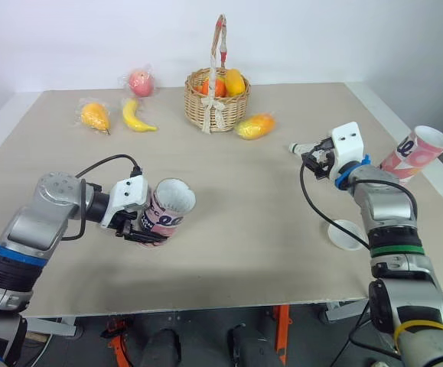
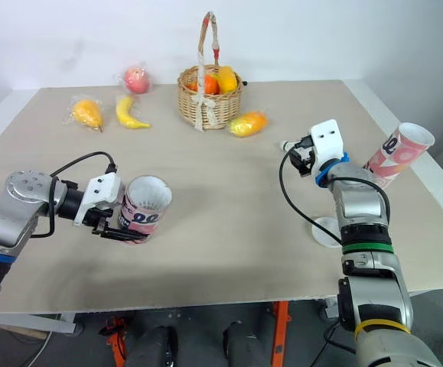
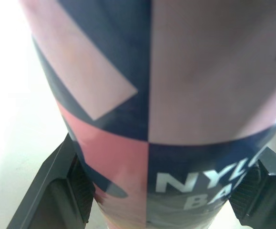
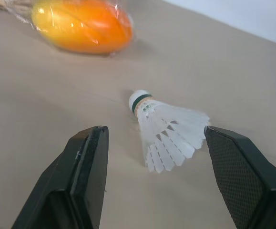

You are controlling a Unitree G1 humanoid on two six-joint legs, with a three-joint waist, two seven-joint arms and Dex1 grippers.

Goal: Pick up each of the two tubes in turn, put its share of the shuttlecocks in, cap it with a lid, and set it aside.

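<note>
Pink-and-navy cardboard tube (image 1: 171, 205) clamped in left gripper (image 1: 141, 229). White feathered shuttlecock (image 4: 168, 129) on tan table (image 1: 244, 229); right gripper (image 4: 156, 143) wide open near it.

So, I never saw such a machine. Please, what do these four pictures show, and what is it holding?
This is a humanoid robot with two arms, each ending in a two-fingered gripper. Two pictures come from cameras in its head, looking down over the table; the other two come from a camera on each wrist. The left gripper is shut on a pink and navy tube, held tilted. The right gripper is open, aimed at a white shuttlecock lying on the table. Also there: a second tube at the right edge, a white lid, a basket of fruit, and wrapped fruits such as a banana.
</note>
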